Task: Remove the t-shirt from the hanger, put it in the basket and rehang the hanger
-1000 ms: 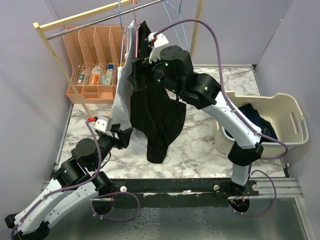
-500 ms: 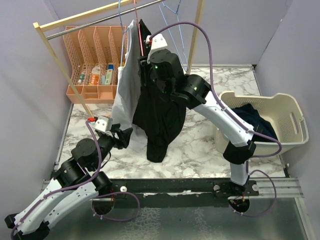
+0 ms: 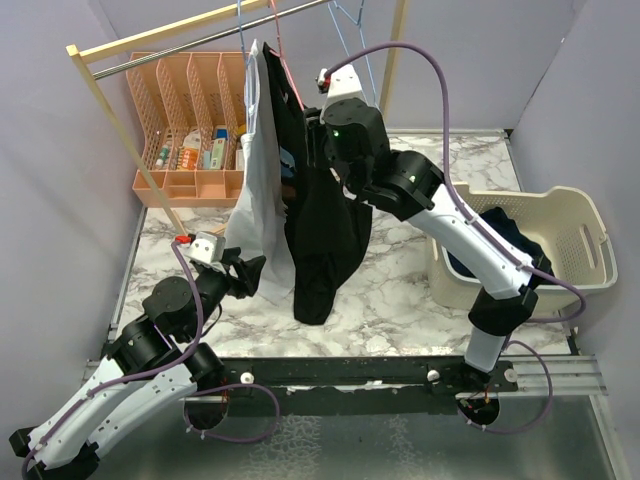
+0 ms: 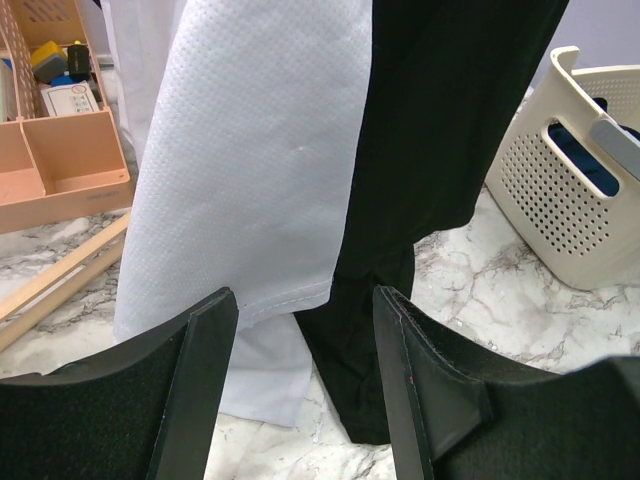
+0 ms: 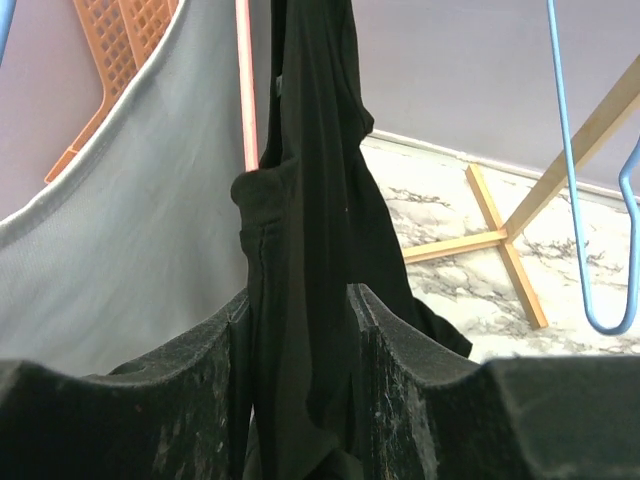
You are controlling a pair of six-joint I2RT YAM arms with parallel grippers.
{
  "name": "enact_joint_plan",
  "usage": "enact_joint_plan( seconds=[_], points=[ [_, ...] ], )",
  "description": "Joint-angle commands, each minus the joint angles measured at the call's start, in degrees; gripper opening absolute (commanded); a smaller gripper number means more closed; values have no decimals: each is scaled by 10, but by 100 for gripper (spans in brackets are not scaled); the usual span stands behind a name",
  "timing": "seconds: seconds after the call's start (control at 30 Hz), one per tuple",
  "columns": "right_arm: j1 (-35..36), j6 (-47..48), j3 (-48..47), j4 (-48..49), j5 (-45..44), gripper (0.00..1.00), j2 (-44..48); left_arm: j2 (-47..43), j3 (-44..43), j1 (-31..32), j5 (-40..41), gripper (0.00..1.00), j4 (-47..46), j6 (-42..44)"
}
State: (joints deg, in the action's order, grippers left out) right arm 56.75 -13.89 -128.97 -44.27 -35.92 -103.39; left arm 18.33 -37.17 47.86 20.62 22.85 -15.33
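A black t-shirt (image 3: 325,230) hangs on a pink hanger (image 3: 291,80) from the wooden rail (image 3: 170,45), next to a pale grey t-shirt (image 3: 255,180). My right gripper (image 3: 316,135) is high up and closing around a bunched fold of the black t-shirt (image 5: 310,170) just below the shoulder; the right wrist view shows the gripper (image 5: 300,330) beside the pink hanger arm (image 5: 245,90). My left gripper (image 3: 250,270) is open and empty, low in front of both hems. In the left wrist view this gripper (image 4: 305,330) frames the black hem (image 4: 400,250) and the grey hem (image 4: 250,200).
A cream laundry basket (image 3: 580,215) holding dark clothes stands at the right, and shows in the left wrist view (image 4: 540,190). An orange organiser (image 3: 185,110) with small items sits at the back left. Empty blue hangers (image 3: 350,20) hang on the rail. The rack's wooden legs (image 5: 500,235) cross on the marble.
My right gripper has moved right while closing, and the black t-shirt's top end has turned left while its hem hangs where it did. The grey t-shirt has swung a little. The left arm has not moved.
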Motion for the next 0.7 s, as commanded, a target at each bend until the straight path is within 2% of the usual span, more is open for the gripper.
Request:
enact_joint_plan(
  seconds=[0.0,0.27,0.37,0.5,0.67],
  points=[
    [-21,20,-3,39,51,39,-1,1,-16,1,8,59,4,0],
    [-75,4,17,78,170,32,0,-6,-16,1,9,59,4,0],
    [-78,10,16,91,187,23,0,-6,-16,1,9,59,4,0],
    [-79,20,21,109,191,1,5,-7,-16,1,9,59,4,0],
    [-79,27,102,201,175,1,56,-10,-16,1,9,59,4,1]
  ],
)
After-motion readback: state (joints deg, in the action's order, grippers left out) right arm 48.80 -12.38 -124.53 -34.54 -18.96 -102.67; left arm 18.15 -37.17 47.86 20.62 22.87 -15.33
